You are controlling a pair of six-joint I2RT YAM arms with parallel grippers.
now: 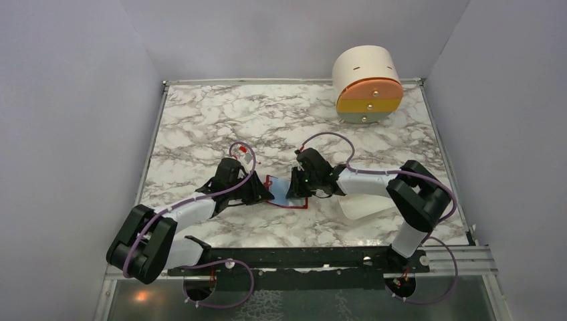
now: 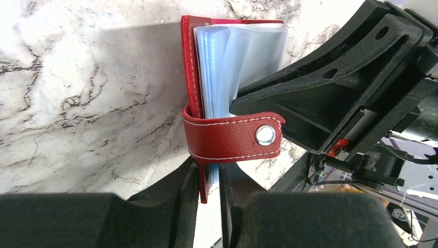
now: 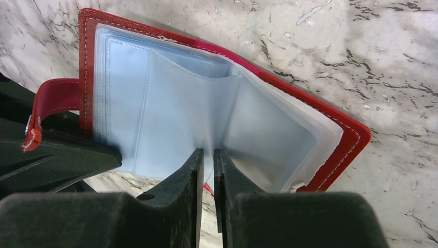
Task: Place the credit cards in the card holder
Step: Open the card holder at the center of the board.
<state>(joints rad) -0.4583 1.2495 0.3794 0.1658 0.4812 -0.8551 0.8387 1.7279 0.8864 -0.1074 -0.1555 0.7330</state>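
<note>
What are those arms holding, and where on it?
Both grip the holder: jaws of the left gripper pinch its red cover's edge below the strap; those of the right gripper pinch a clear inner sleeve.

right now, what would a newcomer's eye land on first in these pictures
The red card holder is held open in the middle of the marble table, with both arms meeting over it and its clear sleeves fanned out. The left gripper pinches the red cover below the snap strap, and the right gripper looks closed on one sleeve. A round cream drawer unit sits at the far right corner.
</note>
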